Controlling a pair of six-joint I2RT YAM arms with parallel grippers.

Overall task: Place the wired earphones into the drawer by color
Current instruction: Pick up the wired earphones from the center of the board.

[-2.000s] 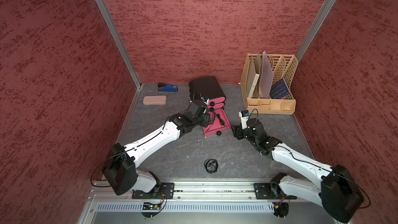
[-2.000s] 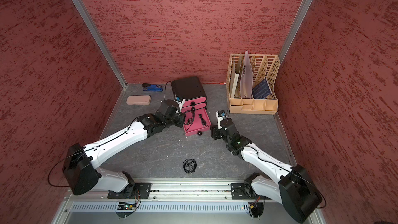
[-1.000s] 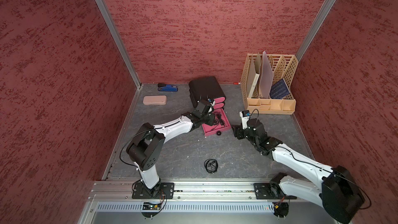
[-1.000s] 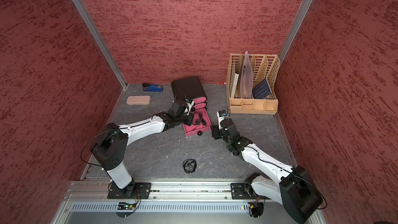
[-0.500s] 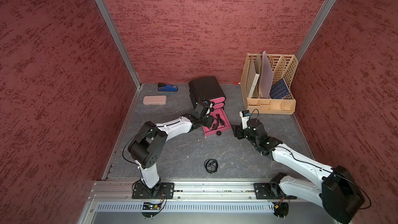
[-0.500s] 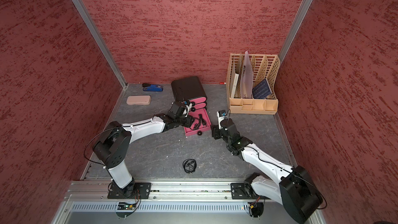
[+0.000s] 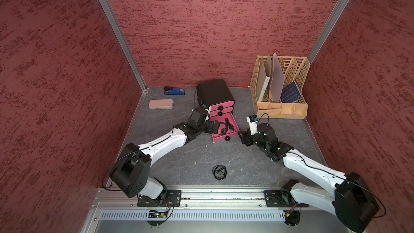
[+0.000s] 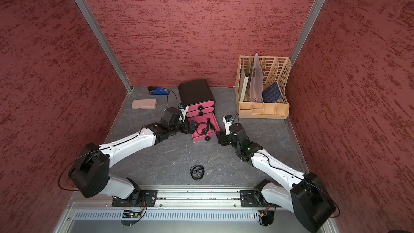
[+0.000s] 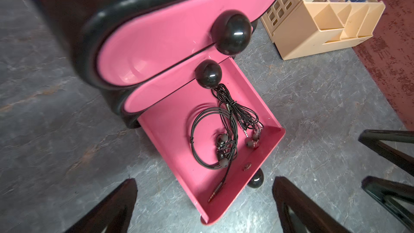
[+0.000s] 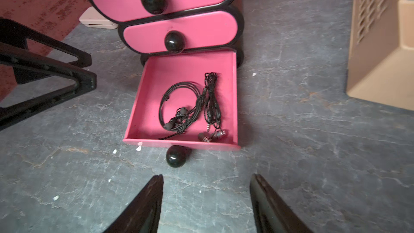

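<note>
Left fingers (image 9: 107,209) stand spread and empty at 9 o'clock of the open bottom drawer (image 9: 170,135) holding two black earphones (image 9: 215,140), right fingers (image 10: 143,209) parted and empty at 4 o'clock; this drop looks finished, and next one arm must fetch the black coil (image 7: 219,172) on the surface (image 7: 179,164) at 6 o'clock.

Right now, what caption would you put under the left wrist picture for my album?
Left gripper, jaws open, faces the open bottom pink drawer with black wired earphones lying inside.
</note>
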